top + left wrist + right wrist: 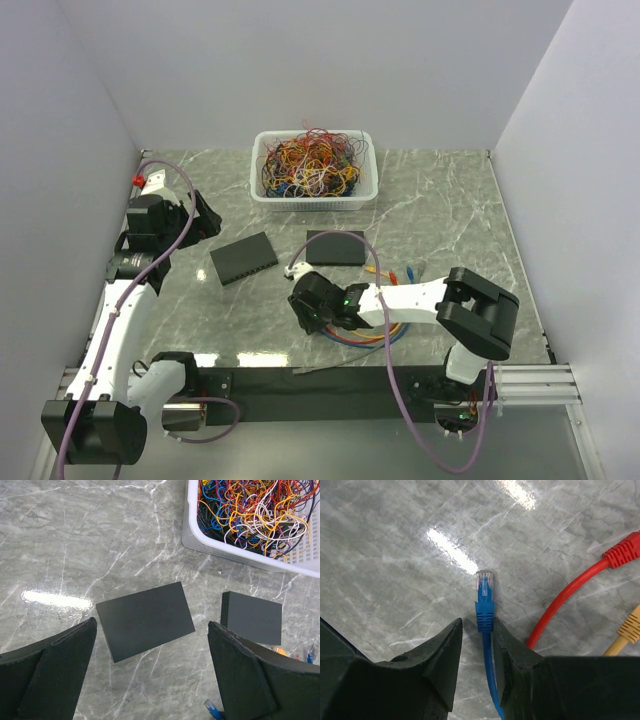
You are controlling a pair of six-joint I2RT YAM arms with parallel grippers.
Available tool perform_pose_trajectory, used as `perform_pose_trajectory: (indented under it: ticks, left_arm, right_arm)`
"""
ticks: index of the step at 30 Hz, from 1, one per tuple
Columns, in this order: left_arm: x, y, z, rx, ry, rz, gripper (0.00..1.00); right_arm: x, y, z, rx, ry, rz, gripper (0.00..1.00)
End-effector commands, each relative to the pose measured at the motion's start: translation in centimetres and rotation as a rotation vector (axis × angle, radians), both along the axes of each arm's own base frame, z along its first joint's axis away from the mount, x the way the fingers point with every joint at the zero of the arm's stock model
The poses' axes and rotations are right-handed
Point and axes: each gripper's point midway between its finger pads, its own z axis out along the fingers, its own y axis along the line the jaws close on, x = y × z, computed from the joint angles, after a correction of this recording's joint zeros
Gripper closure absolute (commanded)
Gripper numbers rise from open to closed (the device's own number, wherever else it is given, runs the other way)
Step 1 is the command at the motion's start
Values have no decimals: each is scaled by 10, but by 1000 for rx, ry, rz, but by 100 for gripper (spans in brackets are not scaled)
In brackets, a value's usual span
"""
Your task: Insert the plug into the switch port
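Observation:
In the right wrist view a blue cable with a clear-tipped plug lies on the marble table. My right gripper is low over it with its jaws either side of the plug's boot. The right finger touches the boot and a gap shows on the left, so it is open. In the top view the right gripper is in front of two dark switches. My left gripper is open and empty, held above the left switch. The second switch shows a vented side.
A white basket of tangled wires stands at the back centre, and its rim shows in the left wrist view. A red plug and a yellow plug lie right of the blue one. Coiled cables lie under the right arm.

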Motion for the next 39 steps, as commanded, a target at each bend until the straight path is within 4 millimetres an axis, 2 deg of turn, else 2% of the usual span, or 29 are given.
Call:
perform_pose_trajectory:
  ticks: [1, 4, 7, 8, 10, 11, 15, 17, 19, 20, 21, 22, 23, 24, 25, 27, 28, 29, 30, 31, 33, 35, 39]
  left_arm:
    - [1, 1, 5, 17, -19, -1, 1]
    - [2, 1, 5, 17, -19, -1, 1]
    - [2, 2, 3, 18, -12, 0, 1]
    - [2, 2, 2, 20, -10, 3, 1]
    - [2, 3, 3, 23, -11, 7, 1]
    - [2, 3, 3, 22, -13, 7, 1]
    - [4, -2, 14, 6, -57, -19, 1]
    - [6, -6, 22, -22, -77, -24, 1]
    - [10, -11, 38, -44, -114, -42, 1]
    - [11, -13, 43, -57, -126, -46, 1]
    - [13, -19, 56, -72, -161, -77, 1]
    - [16, -23, 62, -80, -181, -103, 1]
    - [18, -28, 69, -89, -200, -130, 1]
    - [16, -42, 84, -116, -242, -214, 1]
    - [17, -50, 88, -128, -254, -262, 1]
    - [12, -68, 96, -172, -285, -375, 1]
    - [3, -83, 107, -220, -327, -470, 1]
    - [-1, -89, 110, -241, -350, -510, 1]
    - [-5, -94, 101, -270, -341, -540, 1]
    - [-15, -103, 112, -308, -384, -603, 1]
    - [-27, -111, 113, -338, -394, -666, 1]
    - [-42, -121, 118, -377, -424, -760, 4]
    - [-58, -129, 122, -425, -442, -839, 11]
  right_arm:
    - [7, 15, 10, 41, -20, -15, 62]
    - [8, 12, 7, 22, -29, -22, 62]
    - [8, 12, 6, 11, -40, -22, 73]
    - [7, 12, 4, 4, -40, -17, 80]
    - [8, 15, 5, 7, -48, -16, 86]
    - [7, 16, 9, 17, -57, -13, 91]
    - [11, 24, 29, 79, -88, -11, 97]
    - [15, 33, 50, 125, -114, 6, 100]
    - [15, 41, 70, 181, -133, 30, 100]
    - [16, 43, 91, 232, -161, 39, 100]
    - [12, 46, 102, 277, -149, 66, 100]
    - [13, 52, 133, 389, -165, 75, 100]
    - [20, 45, 139, 437, -149, 68, 100]
    - [19, 45, 151, 505, -134, 89, 100]
    - [7, 50, 184, 651, -116, 191, 100]
    - [12, 40, 202, 751, -94, 224, 100]
    - [0, 40, 217, 809, -79, 309, 100]
    - [-1, 39, 226, 832, -76, 336, 100]
    - [2, 34, 231, 848, -72, 360, 100]
    - [-8, 34, 238, 877, -46, 438, 100]
    - [-10, 29, 251, 925, -35, 493, 100]
    - [-18, 24, 257, 955, 6, 549, 100]
    - [-15, 22, 263, 982, 15, 570, 100]
